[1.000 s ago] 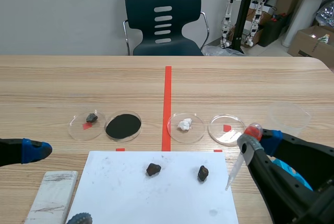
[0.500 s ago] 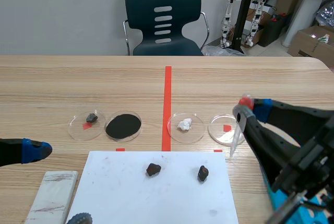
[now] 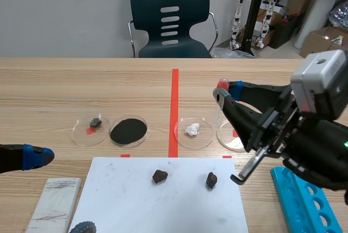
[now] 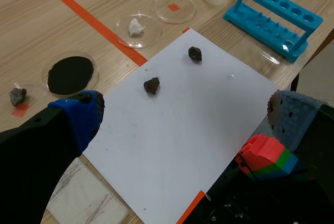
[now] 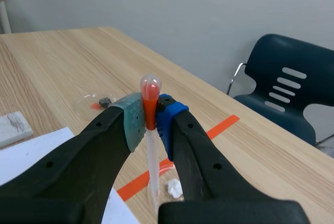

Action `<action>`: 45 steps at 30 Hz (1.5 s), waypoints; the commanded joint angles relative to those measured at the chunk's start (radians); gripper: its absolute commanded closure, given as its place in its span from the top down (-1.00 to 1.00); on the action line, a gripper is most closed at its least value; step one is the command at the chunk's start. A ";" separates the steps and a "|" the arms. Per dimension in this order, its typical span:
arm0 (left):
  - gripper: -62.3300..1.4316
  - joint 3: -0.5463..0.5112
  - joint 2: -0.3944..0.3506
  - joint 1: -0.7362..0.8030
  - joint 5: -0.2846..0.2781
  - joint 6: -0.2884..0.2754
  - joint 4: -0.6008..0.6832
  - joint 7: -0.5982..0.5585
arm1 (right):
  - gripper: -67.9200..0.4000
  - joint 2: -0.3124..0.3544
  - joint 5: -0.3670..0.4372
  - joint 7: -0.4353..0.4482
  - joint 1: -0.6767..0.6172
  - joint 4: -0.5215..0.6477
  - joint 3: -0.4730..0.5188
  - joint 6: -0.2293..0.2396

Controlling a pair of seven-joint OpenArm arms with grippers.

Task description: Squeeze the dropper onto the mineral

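Between your right jaws, clamped on its red neck, the dropper hangs tip-down just short of the white mineral. Squeeze now and the drops may miss it. Your left jaws stand wide, empty.

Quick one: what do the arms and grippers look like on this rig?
Both arms are black, each ending in two thick black fingers. Right gripper: one grey-green dotted pad and one blue pad, with a grey box at its wrist. Left gripper: one blue dotted pad and one greyer pad.
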 commanded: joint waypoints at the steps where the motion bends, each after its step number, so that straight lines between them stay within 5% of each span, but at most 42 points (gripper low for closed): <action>1: 1.00 -0.002 0.003 0.002 -0.010 0.001 0.007 -0.014 | -0.80 0.008 0.025 0.019 0.043 -0.003 -0.014 -0.004; 6: 1.00 -0.002 0.003 0.002 -0.010 0.001 0.007 -0.014 | -0.80 0.013 0.090 0.034 0.152 -0.112 -0.096 -0.078; 24: 1.00 -0.002 0.003 0.002 -0.010 0.001 0.007 -0.014 | -0.80 -0.026 0.131 0.086 0.355 -0.381 -0.332 -0.367; 36: 1.00 -0.002 0.003 0.002 -0.010 0.001 0.007 -0.014 | -0.80 -0.032 0.225 0.086 0.405 -0.467 -0.354 -0.367; 45: 1.00 -0.002 0.003 0.002 -0.010 0.001 0.007 -0.014 | -0.80 -0.054 0.224 0.084 0.418 -0.513 -0.354 -0.367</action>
